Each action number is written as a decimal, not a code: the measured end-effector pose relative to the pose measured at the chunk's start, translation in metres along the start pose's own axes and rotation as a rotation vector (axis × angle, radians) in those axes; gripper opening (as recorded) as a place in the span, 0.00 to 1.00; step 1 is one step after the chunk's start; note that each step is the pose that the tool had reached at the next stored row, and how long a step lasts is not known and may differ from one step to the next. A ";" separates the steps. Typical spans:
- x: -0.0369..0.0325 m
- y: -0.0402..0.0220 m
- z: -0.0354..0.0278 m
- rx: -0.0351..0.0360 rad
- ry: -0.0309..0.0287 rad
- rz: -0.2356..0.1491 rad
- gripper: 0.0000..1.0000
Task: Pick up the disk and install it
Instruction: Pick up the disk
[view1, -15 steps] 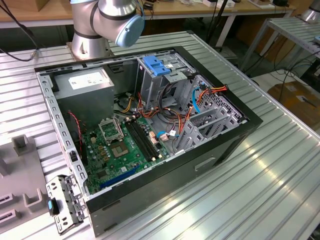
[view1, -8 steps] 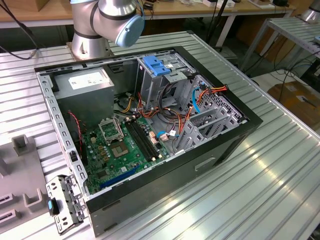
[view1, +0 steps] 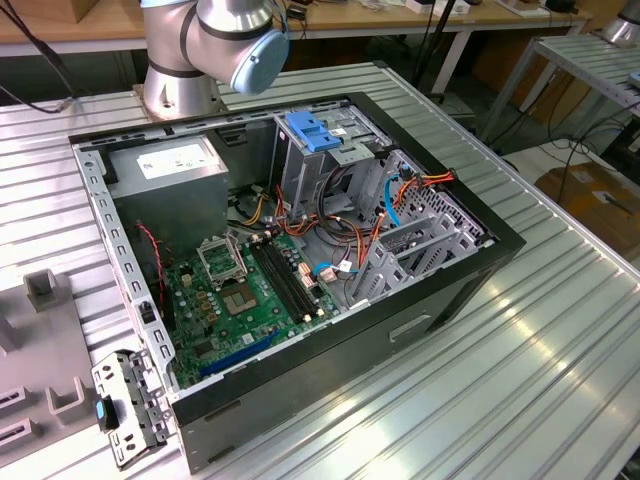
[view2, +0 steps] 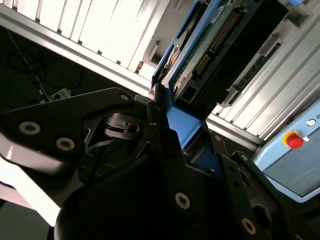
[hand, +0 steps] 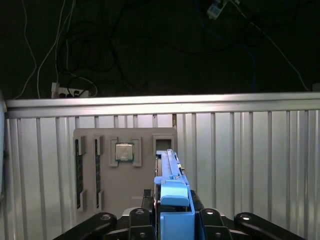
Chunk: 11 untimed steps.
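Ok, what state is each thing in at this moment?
computer case: lying on its side, open, side panel off.
disk: held edge-on between the jaws.
gripper: shut on the disk.
processor chip: sitting in a pocket of the grey tray.

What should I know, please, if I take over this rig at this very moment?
Hand: shut on the disk, clamping its blue-railed end in the first wrist view.
Disk: held over the grey parts tray, apart from the open computer case.
Done: disk grasped.
Left: installing it in the case.
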<state>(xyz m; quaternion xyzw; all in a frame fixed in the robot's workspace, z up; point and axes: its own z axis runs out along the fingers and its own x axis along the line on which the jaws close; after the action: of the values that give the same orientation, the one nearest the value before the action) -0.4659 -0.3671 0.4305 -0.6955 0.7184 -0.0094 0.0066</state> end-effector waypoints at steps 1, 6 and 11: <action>0.0000 -0.0001 -0.0014 0.0000 0.0000 0.000 0.37; 0.0000 -0.0002 -0.0077 0.0000 -0.0002 0.000 0.37; 0.0000 -0.0003 -0.0115 0.0000 -0.0005 0.000 0.37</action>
<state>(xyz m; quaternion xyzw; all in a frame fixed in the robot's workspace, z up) -0.4659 -0.3671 0.4420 -0.6955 0.7184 -0.0092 0.0069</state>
